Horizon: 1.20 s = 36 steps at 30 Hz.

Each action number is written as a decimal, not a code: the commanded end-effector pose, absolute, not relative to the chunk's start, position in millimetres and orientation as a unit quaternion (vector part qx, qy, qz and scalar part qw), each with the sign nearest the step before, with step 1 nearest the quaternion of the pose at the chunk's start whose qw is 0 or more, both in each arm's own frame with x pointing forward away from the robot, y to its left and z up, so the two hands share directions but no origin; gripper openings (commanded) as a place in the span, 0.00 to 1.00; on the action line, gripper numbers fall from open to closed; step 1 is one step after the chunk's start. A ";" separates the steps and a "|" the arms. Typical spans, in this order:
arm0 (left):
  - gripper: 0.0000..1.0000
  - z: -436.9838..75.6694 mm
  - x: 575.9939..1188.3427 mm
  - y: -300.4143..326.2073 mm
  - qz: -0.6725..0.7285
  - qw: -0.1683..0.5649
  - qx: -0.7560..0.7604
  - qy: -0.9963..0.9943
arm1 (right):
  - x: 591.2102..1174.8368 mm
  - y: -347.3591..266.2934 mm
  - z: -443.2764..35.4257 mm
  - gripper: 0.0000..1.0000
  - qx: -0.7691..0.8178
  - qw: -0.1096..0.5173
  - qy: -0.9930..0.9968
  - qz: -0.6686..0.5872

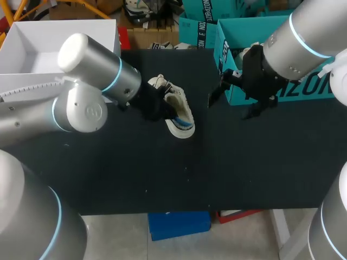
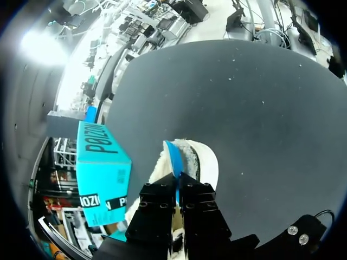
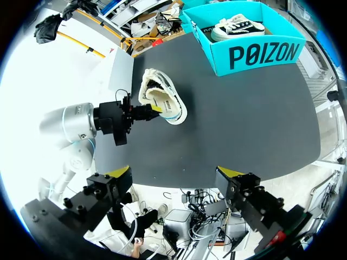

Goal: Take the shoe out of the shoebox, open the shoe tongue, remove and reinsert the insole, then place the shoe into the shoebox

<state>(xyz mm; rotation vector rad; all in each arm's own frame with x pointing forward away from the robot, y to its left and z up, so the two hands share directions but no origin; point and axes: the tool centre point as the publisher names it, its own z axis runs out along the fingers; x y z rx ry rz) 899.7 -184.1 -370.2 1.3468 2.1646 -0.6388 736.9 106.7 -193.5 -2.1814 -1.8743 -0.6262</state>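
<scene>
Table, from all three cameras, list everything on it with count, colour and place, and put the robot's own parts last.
table: one, black, under everything else.
shoe: one, cream-white with a blue stripe, far middle of the table, its insole in the left arm's grip.
shoebox: one, teal, open, far right of the table.
second shoe: one, white and black, inside the shoebox.
left gripper: one, black, fingers closed on the shoe's insole from two sides.
right gripper: one, black with yellow tips, open and empty, above the table between the shoe and the shoebox.
</scene>
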 end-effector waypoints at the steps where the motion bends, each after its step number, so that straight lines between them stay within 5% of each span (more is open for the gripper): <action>1: 0.00 -374.1 905.0 -182.3 -0.211 0.263 0.493 0.802 | 737.1 107.8 -193.8 1.00 -0.738 0.098 -0.633 -0.211; 16: 0.02 -376.6 915.4 -177.3 -0.202 0.280 0.476 0.808 | 737.1 107.8 -193.8 1.00 -0.738 0.098 -0.633 -0.211; 18: 0.42 -374.4 912.3 -177.6 -0.217 0.277 0.470 0.809 | 737.1 107.8 -193.8 1.00 -0.738 0.098 -0.633 -0.211; 20: 0.95 -372.5 910.0 -176.8 -0.228 0.274 0.465 0.811 | 737.1 107.8 -193.8 1.00 -0.738 0.098 -0.633 -0.211; 21: 1.00 -371.8 909.4 -176.2 -0.228 0.274 0.465 0.811 | 737.1 107.8 -193.8 1.00 -0.738 0.098 -0.633 -0.211; 31: 1.00 -371.9 906.4 -175.0 -0.248 0.270 0.451 0.813 | 737.1 107.8 -193.8 1.00 -0.738 0.098 -0.633 -0.211; 36: 0.67 -374.6 904.0 -182.9 -0.257 0.265 0.453 0.812 | 737.1 107.8 -193.8 1.00 -0.738 0.098 -0.633 -0.211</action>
